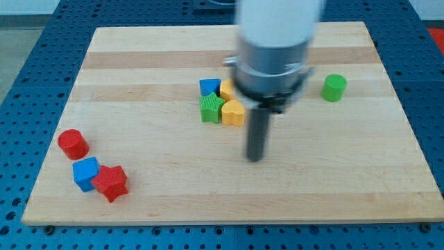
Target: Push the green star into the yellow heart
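The green star (211, 107) lies near the board's middle, touching the left side of the yellow heart (234, 112). My tip (256, 157) rests on the board below and to the right of the yellow heart, apart from it. The arm's grey body hides part of the cluster's right side.
A blue block (209, 87) and another yellow block (227, 89) sit just above the star and heart. A green cylinder (334, 87) stands at the right. At the lower left are a red cylinder (72, 144), a blue cube (86, 173) and a red star (111, 182). The wooden board (347, 187) ends near every view edge.
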